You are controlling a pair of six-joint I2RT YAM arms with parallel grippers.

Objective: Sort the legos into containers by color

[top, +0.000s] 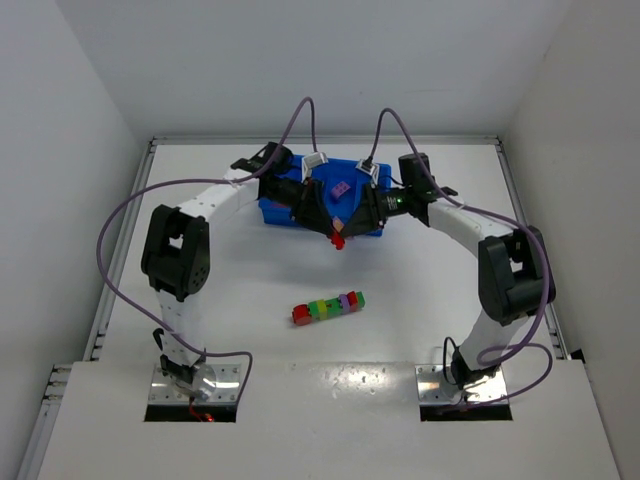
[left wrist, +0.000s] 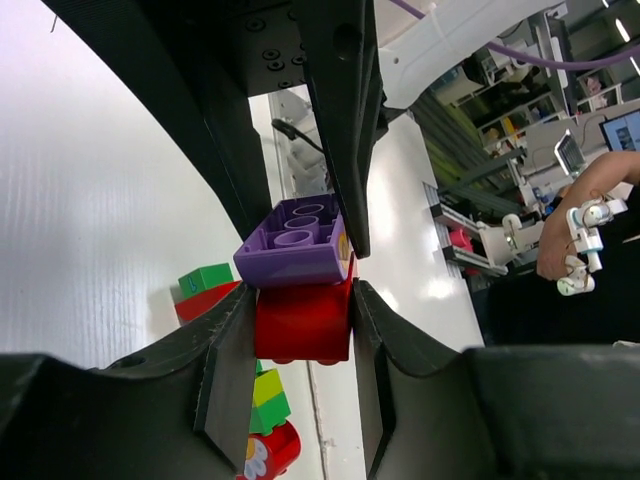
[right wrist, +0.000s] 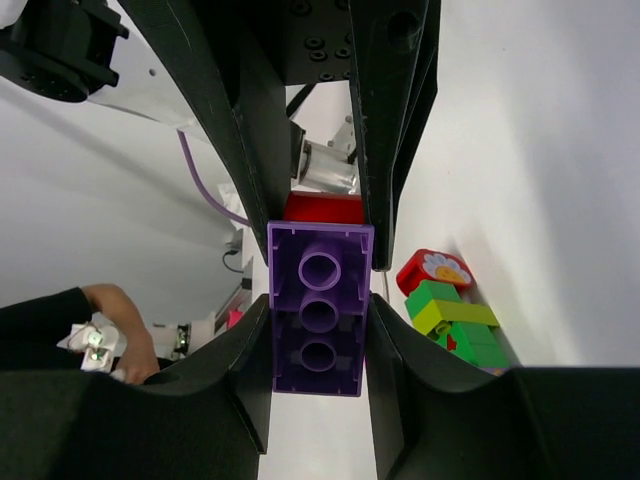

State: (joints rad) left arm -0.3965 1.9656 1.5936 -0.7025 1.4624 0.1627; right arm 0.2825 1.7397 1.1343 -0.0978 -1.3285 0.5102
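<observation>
Both grippers meet in the air just in front of the blue tray (top: 273, 212). My left gripper (left wrist: 300, 330) is shut on a red brick (left wrist: 302, 322). A purple brick (left wrist: 292, 252) is stuck to that red one. My right gripper (right wrist: 318, 320) is shut on the purple brick (right wrist: 318, 310), whose hollow underside faces its camera, with the red brick (right wrist: 323, 207) just beyond. From above, the red brick (top: 340, 241) pokes out below the two sets of fingers. A multicoloured strip of legos (top: 328, 308) lies on the table nearer the arm bases.
Another purple brick (top: 341, 188) lies inside the tray. The strip (right wrist: 452, 312) shows in the right wrist view with a red flower-printed brick (right wrist: 432, 270) at one end. White walls enclose the table on three sides.
</observation>
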